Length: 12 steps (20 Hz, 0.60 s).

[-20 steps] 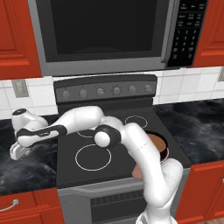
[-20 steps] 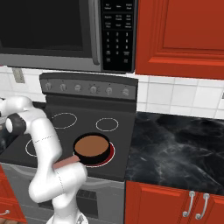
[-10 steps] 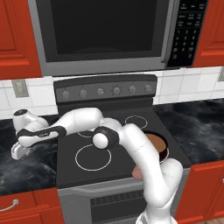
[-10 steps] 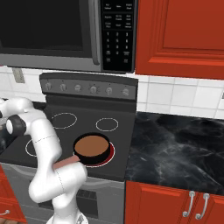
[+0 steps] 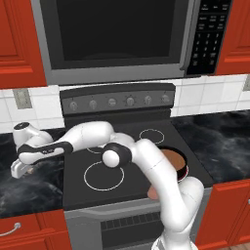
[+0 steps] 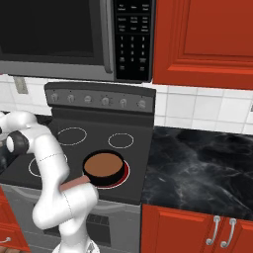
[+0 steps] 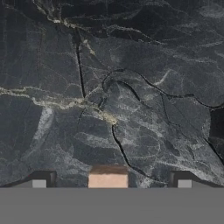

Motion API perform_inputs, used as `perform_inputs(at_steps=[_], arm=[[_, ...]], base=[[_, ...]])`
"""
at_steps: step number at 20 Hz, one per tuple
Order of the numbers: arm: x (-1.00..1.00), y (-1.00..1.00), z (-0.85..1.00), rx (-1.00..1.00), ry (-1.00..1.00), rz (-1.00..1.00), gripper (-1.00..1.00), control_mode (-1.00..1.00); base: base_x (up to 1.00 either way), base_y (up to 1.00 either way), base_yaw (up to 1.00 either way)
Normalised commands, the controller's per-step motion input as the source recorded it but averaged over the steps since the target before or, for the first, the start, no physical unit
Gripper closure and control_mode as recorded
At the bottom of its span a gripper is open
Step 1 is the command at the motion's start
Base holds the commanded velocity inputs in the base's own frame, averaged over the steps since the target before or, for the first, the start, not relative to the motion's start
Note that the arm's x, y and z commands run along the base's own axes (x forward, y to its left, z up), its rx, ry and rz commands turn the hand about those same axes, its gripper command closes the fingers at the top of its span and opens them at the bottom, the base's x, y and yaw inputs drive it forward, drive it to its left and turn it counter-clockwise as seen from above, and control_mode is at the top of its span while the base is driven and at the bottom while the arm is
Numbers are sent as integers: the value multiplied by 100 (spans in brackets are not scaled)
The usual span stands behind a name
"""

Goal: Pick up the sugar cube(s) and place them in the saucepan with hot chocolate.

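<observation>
The sugar cube (image 7: 108,177), small and pale tan-pink, lies on the black marble counter midway between my two dark fingertips (image 7: 39,182), with a gap on each side. My gripper (image 7: 111,183) is open around it. From the left base camera, the gripper (image 5: 21,171) hangs low over the counter left of the stove. The saucepan (image 6: 104,166), black with brown liquid, sits on the stove's front right burner, its pinkish handle (image 6: 74,184) pointing toward the front. My arm partly covers the saucepan (image 5: 177,161) in the left base view.
The black stove top (image 5: 141,146) lies between the gripper and the saucepan, with white burner rings (image 5: 103,176). A control panel (image 5: 117,101) and a microwave (image 5: 117,39) rise behind it. Black marble counter (image 6: 202,173) flanks the stove; red cabinets are above and below.
The hand has sunk slightly toward the counter left of the stove. The jaws stay open and the saucepan has not moved.
</observation>
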Motion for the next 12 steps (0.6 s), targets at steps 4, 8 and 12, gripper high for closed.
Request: perform_inputs(at_steps=[4,8,12], arm=[[0,8,-2,0,0,1,-100,-100],[0,6,0,0,0,0,-100,-100],[0,1,0,0,0,0,-100,-100]], base=[[0,0,0],[0,0,0],[0,0,0]])
